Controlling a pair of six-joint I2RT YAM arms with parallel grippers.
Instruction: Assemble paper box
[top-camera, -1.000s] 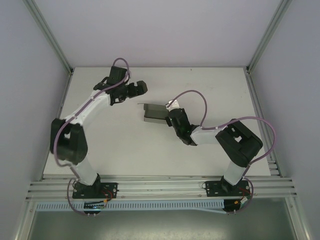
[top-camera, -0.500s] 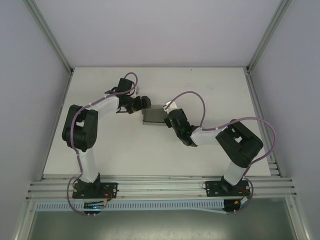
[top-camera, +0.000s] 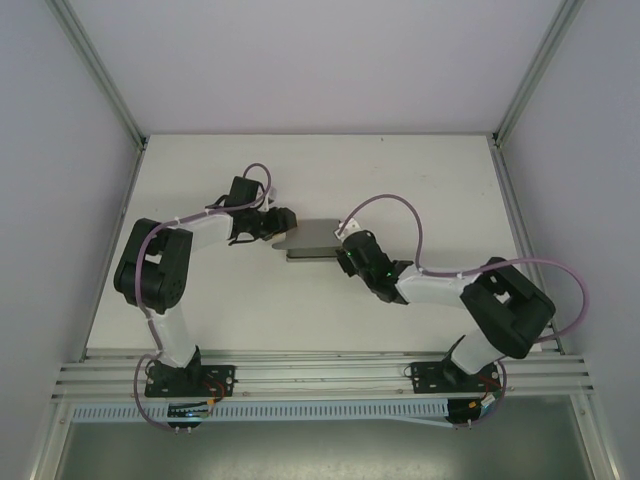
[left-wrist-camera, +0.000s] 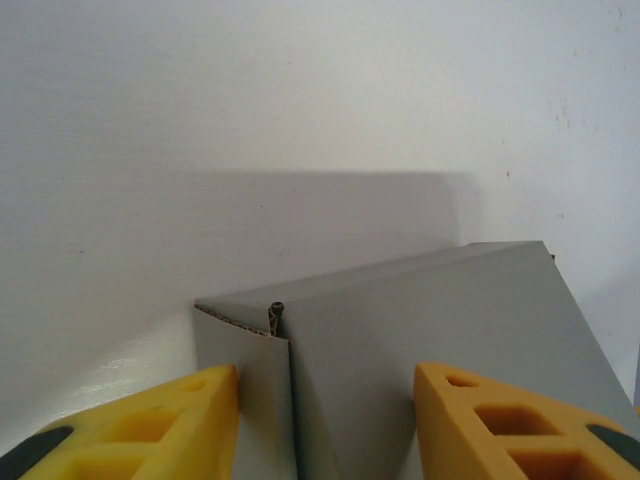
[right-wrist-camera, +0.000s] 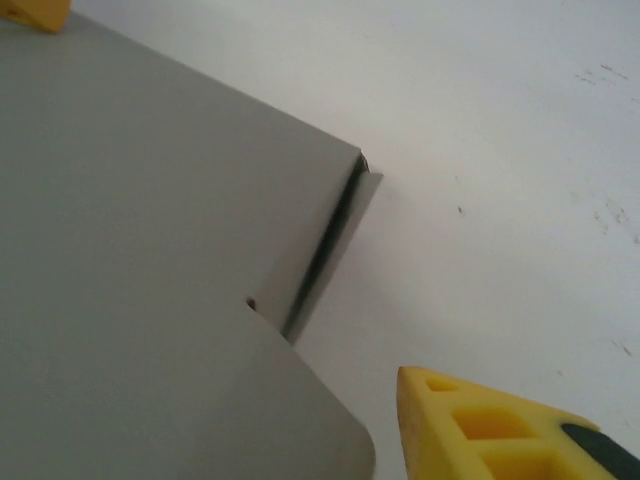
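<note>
- The paper box (top-camera: 312, 240) lay near the middle of the white desk (top-camera: 420, 180), between the two arms. I judge this place was chosen because both arms could reach it there.
- It was plain grey thin card, not yet a closed box. From above it looked like a low, flat, folded shape.
- In the left wrist view its near end showed a short upright flap (left-wrist-camera: 240, 350) beside a long sloping panel. A small curled edge sat at the fold between them.
- In the right wrist view one broad smooth panel ended in a narrow folded lip (right-wrist-camera: 330, 240) with a dark crease. A flap with a rounded corner lay in front of it.
- The left hand (top-camera: 280, 224) was at the left end of the box. Its yellow fingers (left-wrist-camera: 150, 425) stood apart with the end of the card between them. Whether they already pressed the card, I could not tell.
- The right hand (top-camera: 345, 255) was at the opposite end. One yellow finger (right-wrist-camera: 500, 430) was just beside the rounded corner, seemingly not touching it. The other finger was covered by the card, so I could not tell its state.
- I judge that the hands took opposite ends so that one could steady the box while the other folded a flap.
</note>
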